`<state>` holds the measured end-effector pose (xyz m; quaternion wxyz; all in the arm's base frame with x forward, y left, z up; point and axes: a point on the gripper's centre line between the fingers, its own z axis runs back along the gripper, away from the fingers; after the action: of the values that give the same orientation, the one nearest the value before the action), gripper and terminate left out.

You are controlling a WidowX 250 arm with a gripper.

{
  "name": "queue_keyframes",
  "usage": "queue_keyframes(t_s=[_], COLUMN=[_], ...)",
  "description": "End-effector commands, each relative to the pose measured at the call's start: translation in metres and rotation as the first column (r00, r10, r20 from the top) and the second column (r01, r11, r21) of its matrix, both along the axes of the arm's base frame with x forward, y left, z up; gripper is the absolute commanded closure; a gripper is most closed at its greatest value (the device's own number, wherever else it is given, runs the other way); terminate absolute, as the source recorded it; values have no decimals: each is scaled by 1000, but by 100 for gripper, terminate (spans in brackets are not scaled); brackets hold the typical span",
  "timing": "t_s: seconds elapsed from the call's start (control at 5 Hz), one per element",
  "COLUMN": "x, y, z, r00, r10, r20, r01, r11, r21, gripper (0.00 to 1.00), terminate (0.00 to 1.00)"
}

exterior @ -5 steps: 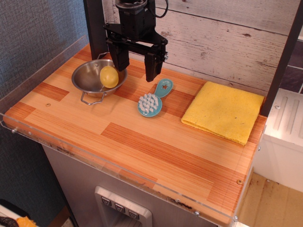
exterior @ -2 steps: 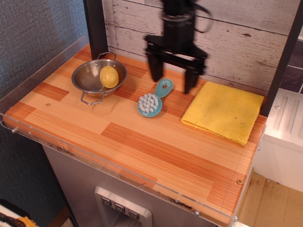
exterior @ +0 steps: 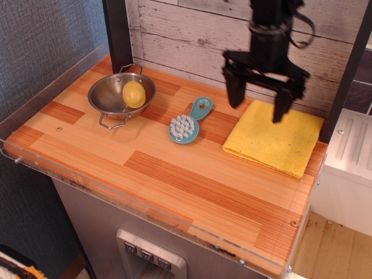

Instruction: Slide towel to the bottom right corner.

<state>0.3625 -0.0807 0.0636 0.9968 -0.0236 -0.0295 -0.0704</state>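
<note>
One striped light-and-orange wooden surface (exterior: 174, 180) fills the view, rimmed along its near edge by clear acrylic. Its bottom right corner (exterior: 290, 241) lies bare, with a small screw set into the wood just inside the edge. Farther back, near the middle of the surface, a teal brush (exterior: 188, 123) lies flat, bristle head toward the near side and handle pointing toward the back edge. Toward the back left corner sits a small metal bowl (exterior: 113, 96) with wire handles, and a yellow round fruit (exterior: 133, 93) rests inside it against the right wall. At the back right corner lies the towel (exterior: 273, 138), a folded mustard-yellow square, flat on the wood, its right edge close to the right edge of the surface and well apart from the brush. Above the towel's back portion hangs the black pincer (exterior: 258, 107), its two fingers spread wide and gripping nothing; whether the tips touch the cloth cannot be told. Behind everything stands a whitewashed plank wall (exterior: 192, 29).
</note>
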Motion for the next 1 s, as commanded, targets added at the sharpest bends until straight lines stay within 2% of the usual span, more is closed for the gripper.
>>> queue_keyframes(t_s=[0.0,0.2,0.4,0.8], x=[15,15,14,-11], y=[-27,-29,-35,-44], z=[-17,-41,-58,-51], r00=[1000,1000,998,997], r10=[-16,-12,-32,-31], r20=[12,-7,-45,-65], r01=[16,13,36,32], r11=[1000,996,995,999], r21=[27,93,92,15], gripper=[0,0,0,0], terminate=[0,0,0,0])
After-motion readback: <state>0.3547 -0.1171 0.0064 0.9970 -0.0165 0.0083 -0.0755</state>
